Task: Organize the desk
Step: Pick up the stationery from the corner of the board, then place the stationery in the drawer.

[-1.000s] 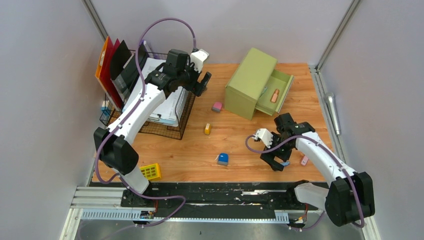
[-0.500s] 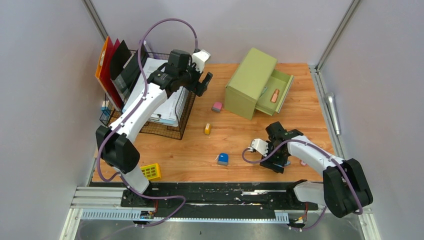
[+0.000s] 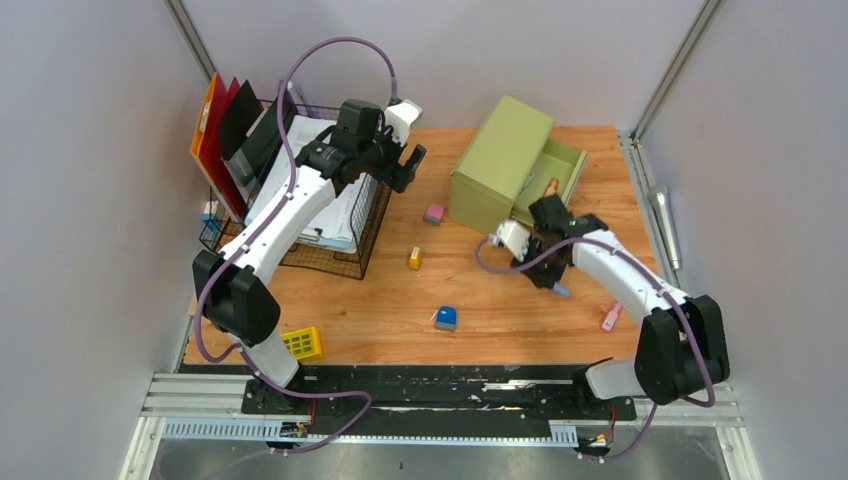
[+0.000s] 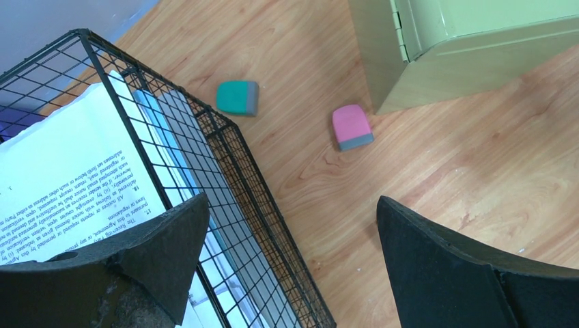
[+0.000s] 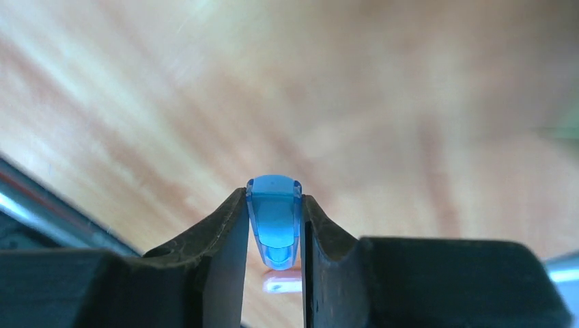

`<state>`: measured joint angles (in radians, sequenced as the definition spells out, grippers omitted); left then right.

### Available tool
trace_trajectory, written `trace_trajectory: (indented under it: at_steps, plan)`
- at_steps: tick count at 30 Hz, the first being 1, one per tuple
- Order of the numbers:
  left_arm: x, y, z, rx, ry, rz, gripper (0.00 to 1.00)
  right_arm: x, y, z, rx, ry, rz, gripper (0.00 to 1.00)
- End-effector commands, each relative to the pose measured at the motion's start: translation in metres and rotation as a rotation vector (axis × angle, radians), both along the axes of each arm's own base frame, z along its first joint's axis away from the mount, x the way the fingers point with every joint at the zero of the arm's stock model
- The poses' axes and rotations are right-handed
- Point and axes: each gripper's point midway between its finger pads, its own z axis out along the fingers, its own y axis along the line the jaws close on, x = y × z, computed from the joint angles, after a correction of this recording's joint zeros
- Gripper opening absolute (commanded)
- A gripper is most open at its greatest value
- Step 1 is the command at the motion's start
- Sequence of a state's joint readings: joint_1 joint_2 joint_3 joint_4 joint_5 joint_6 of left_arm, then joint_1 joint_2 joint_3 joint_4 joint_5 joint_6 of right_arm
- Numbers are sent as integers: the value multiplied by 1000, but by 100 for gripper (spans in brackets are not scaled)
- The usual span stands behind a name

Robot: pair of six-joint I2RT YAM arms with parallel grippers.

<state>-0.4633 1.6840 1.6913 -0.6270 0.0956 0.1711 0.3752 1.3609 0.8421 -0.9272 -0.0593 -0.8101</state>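
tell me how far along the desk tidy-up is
Done: one orange item lies in the open drawer. In hand: the right gripper is shut on a small blue piece, near the drawer. To do: pink eraser, yellow block, blue block and pink clip lie loose on the desk; the left gripper is open, empty.

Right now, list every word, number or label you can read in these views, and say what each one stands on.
"18." – apparently a paragraph number, on the printed white sheet in the wire basket; it is upside down in the left wrist view.
The sheet's other printed lines are too small and tilted to read.
Nothing else in any view carries readable text.
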Motion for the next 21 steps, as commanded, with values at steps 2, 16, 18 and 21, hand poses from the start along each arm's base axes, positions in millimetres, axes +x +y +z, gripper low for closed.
trace_trajectory:
  at_steps: [2, 16, 18, 21]
  plan:
    - [-1, 27, 10, 68, -31, 63, 100, 106, 32, 118, 303, -266, -197, 0]
    - [-9, 26, 24, 28, -46, 57, 100, 268, -10, 180, 629, -298, -745, 41]
    - [-10, 27, 24, 31, -48, 60, 100, 272, -10, 183, 656, -301, -758, 58]
    - [-11, 30, 22, 43, -51, 65, 100, 266, -4, 198, 709, -333, -721, 90]
